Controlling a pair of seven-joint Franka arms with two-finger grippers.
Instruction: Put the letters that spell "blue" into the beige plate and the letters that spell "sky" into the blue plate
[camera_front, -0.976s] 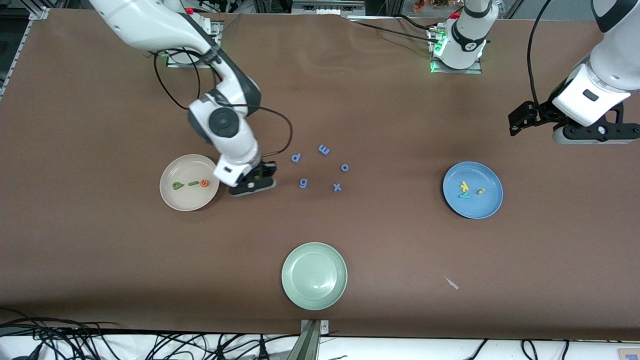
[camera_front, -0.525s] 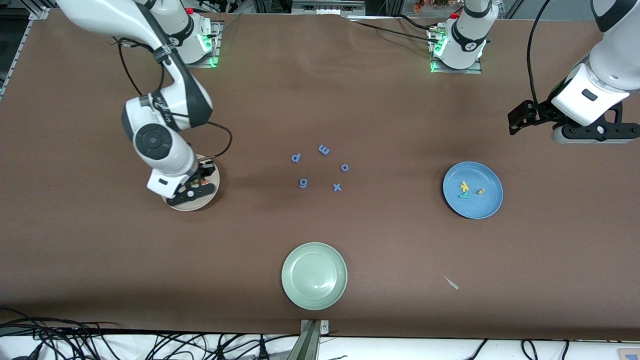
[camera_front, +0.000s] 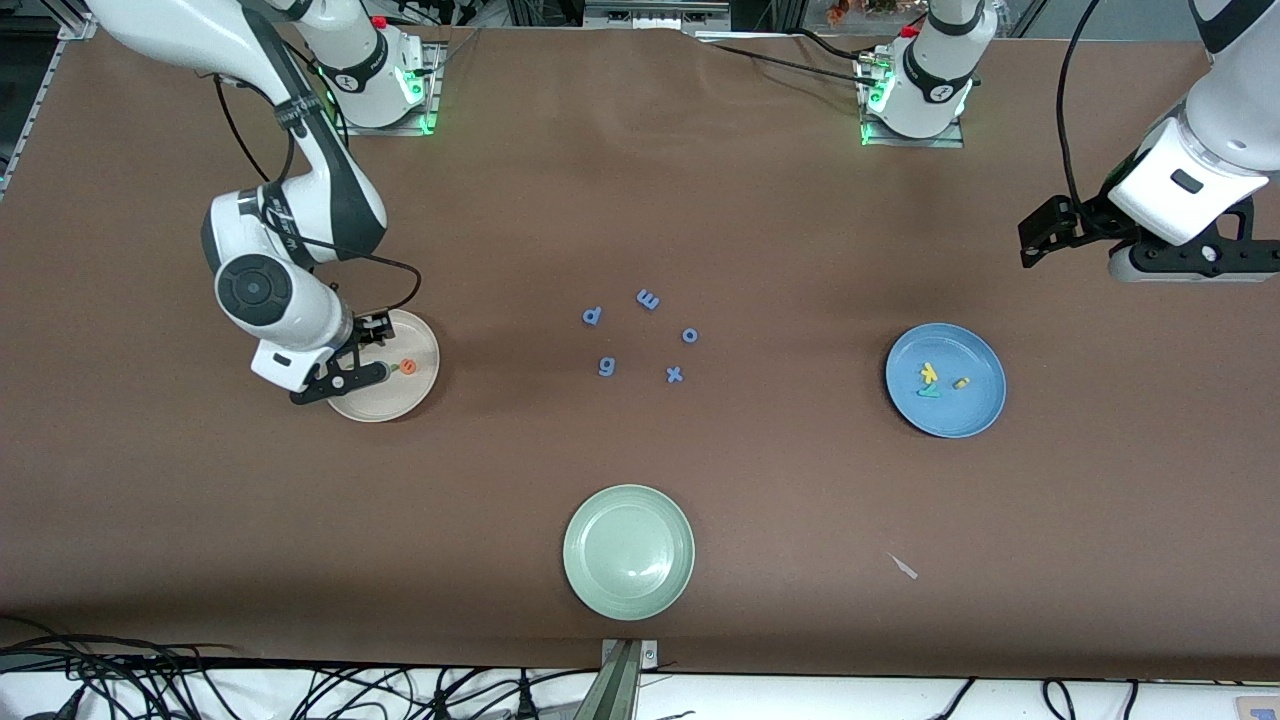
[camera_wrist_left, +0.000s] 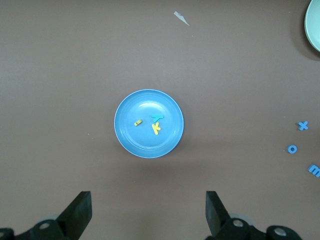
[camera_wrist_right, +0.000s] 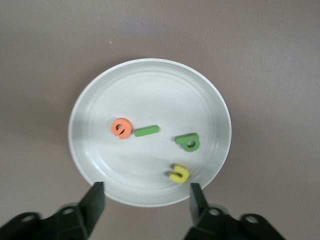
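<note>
Yellow u (camera_wrist_right: 178, 173): lies in beige plate (camera_wrist_right: 150, 80), under right claw (camera_wrist_right: 146, 199), spread; left claw (camera_wrist_left: 148, 212) waits, spread.

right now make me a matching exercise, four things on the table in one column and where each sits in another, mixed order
Things:
1. yellow u
2. yellow k
3. blue x
4. right end effector

Places:
A. bare table, beside the blue o
B. in the blue plate
C. over the beige plate's rim
D. in the beige plate

Pairs: 1-D, 2-B, 3-A, 4-C
</note>
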